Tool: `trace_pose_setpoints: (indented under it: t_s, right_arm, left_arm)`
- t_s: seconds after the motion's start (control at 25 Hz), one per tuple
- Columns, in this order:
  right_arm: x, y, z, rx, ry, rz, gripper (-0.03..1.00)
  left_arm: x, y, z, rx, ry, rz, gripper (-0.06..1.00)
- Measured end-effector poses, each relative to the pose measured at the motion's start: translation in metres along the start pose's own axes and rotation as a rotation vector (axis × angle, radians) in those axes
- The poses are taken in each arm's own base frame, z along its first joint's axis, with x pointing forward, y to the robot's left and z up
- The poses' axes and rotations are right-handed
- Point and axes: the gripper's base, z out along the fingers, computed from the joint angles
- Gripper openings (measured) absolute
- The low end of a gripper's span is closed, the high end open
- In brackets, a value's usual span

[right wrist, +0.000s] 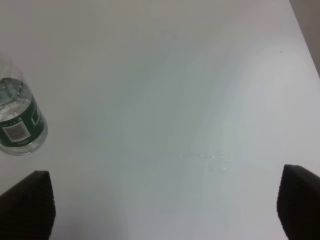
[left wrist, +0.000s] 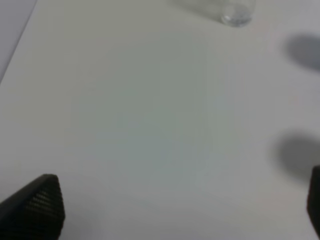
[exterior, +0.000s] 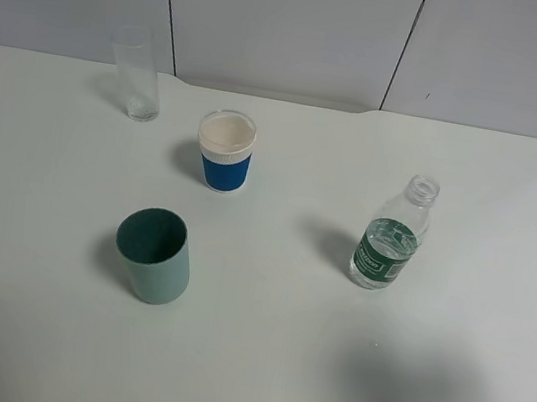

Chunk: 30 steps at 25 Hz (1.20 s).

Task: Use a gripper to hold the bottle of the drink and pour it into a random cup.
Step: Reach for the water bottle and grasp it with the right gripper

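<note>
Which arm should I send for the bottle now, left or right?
Right. The bottle stands uncapped on the right of the table, and the right gripper, jaws open, views it close by. The left gripper faces only the tall glass and bare tabletop.

My right gripper (right wrist: pixel 165 202) is spread wide above the white table (right wrist: pixel 165 75), gripping nothing. The bottle of the drink (right wrist: pixel 20 125) stands upright, apart, beyond the left finger (right wrist: pixel 27 205).

Bare table (exterior: pixel 492 194) all round the bottle (exterior: pixel 391 242); blue cup (exterior: pixel 225 152), green cup (exterior: pixel 153 255) well apart
</note>
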Motion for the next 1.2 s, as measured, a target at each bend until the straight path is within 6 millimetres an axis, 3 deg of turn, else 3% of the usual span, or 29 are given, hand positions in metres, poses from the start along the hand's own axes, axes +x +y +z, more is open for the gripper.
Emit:
trace_pose_setpoints:
  t_s: [0.24,0.52,0.8,1.0,1.2]
  right_arm:
    - [-0.008,0.000,0.011,-0.001,0.086,-0.010,0.87]
    - [-0.058,0.000,0.025,-0.004,0.031,-0.059,0.87]
    - [-0.092,0.003,0.056,-0.056,0.131,-0.158,0.87]
    - [-0.104,0.013,0.082,-0.176,0.194,-0.199,0.87]
    - [-0.105,0.023,0.095,-0.293,0.218,-0.245,0.87]
  left_arm:
    - [0.000,0.000,0.000,0.000,0.000,0.000,0.98]
    - [0.000,0.000,0.000,0.000,0.000,0.000,0.98]
    - [0.000,0.000,0.000,0.000,0.000,0.000,0.98]
    - [0.000,0.000,0.000,0.000,0.000,0.000,0.98]
    - [0.000,0.000,0.000,0.000,0.000,0.000,0.98]
